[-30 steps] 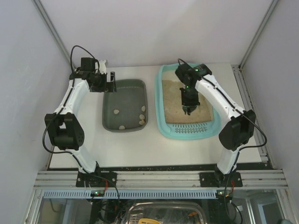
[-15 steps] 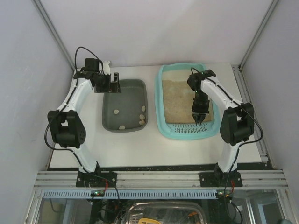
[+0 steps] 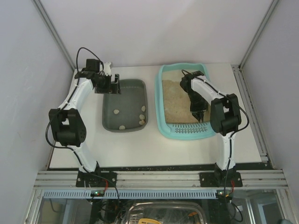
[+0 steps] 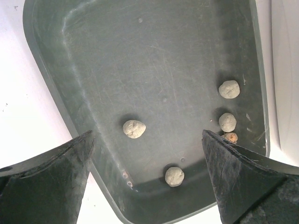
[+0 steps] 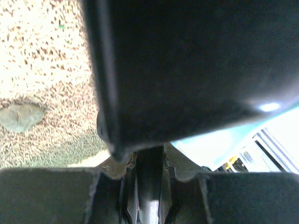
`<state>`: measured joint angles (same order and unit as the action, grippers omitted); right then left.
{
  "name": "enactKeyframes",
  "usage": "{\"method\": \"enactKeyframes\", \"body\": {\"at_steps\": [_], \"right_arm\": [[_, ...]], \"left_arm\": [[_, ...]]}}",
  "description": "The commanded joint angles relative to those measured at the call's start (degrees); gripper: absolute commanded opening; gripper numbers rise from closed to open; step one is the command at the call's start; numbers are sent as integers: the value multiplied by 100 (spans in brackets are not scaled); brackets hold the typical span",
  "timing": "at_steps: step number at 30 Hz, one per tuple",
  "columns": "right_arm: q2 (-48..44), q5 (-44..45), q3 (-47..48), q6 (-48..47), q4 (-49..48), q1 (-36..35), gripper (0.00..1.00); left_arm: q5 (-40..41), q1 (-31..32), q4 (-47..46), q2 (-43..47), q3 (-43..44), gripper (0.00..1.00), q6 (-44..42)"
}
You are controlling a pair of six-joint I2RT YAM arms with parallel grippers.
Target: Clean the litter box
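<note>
Turquoise litter box (image 3: pixel 180 129) at the desk's (image 3: pixel 154 149) 3 o'clock; right gripper (image 3: pixel 199 116), nearly closed, sits low at its 5 o'clock corner. The left gripper (image 3: pixel 112 84) is spread, empty, over the grey tray (image 3: pixel 124 100). A careless sweep there could fling litter (image 3: pixel 175 102) over the rim.

1. Litter box (image 3: pixel 159 107) sits on the tabletop's right half, close to the far edge, its slotted end (image 3: pixel 187 129) facing the near edge.
2. Just left of it, not touching: a smaller tray (image 3: pixel 126 95).
3. Lumps (image 4: pixel 134 129) lie in that tray's near half.
4. Left gripper (image 3: pixel 112 83) hangs over the tray's far-left corner; right gripper (image 3: pixel 198 114) is in the litter box, just behind the slots.
</note>
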<state>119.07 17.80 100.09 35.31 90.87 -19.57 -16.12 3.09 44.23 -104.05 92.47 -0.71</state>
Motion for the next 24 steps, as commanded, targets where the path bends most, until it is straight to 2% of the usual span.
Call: {"method": "enactKeyframes", "body": {"at_steps": [1, 7, 15, 24], "right_arm": [[201, 40, 168, -133, 63, 191, 0], [276, -1007, 63, -283, -51, 324, 0], [330, -3107, -2, -475, -624, 480, 0], [354, -4296, 28, -331, -1215, 151, 0]], "left_arm": [[-44, -37, -63, -20, -52, 100, -197], [-105, -98, -65, -92, -102, 100, -148], [-204, -212, -34, -240, 43, 100, 1], [74, -308, 41, -288, 112, 100, -280]]}}
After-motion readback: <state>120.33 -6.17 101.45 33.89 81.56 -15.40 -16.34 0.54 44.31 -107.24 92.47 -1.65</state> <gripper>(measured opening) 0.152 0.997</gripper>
